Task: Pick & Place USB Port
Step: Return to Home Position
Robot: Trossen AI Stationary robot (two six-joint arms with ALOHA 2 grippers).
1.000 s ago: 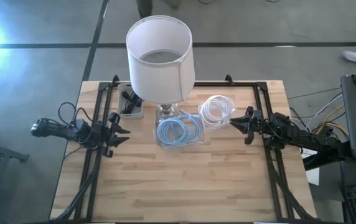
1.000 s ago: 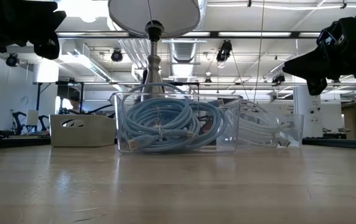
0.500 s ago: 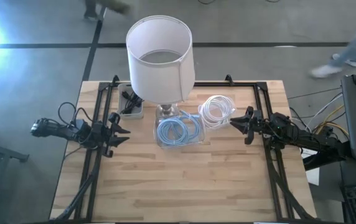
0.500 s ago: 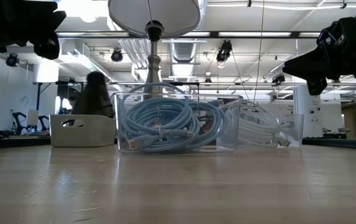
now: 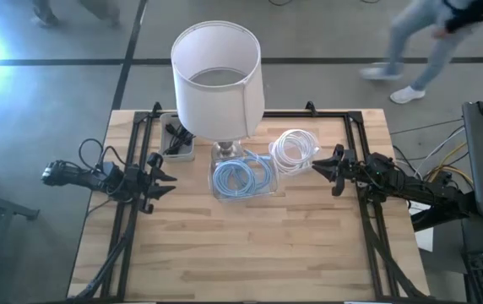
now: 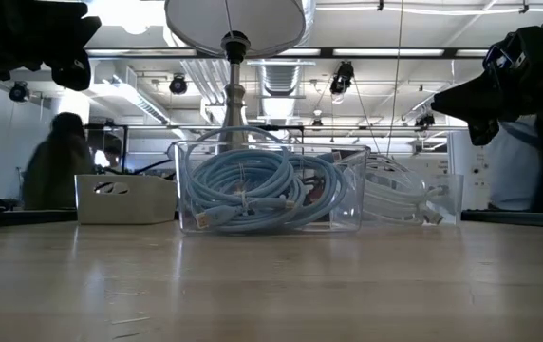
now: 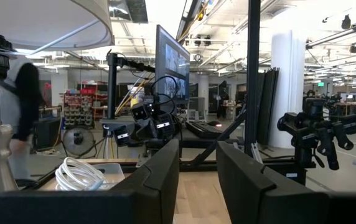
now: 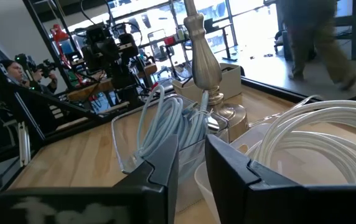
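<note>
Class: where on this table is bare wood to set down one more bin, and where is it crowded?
Bare: the near half of the table, in front of the blue-cable bin. Crowded: the far middle, where lamp, white-cable bin and grey box cluster, with the left tool and right tool flanking.

Wooden tabletop (image 5: 250,245) carrying an upright lamp (image 5: 217,76) with white cylindrical shade and silver stem (image 6: 233,90), near the rear centre. Small grey tray (image 6: 126,199) beside its base. A person (image 5: 427,38) crosses the floor beyond; a second person (image 6: 53,171) appears blurred behind the tray.
</note>
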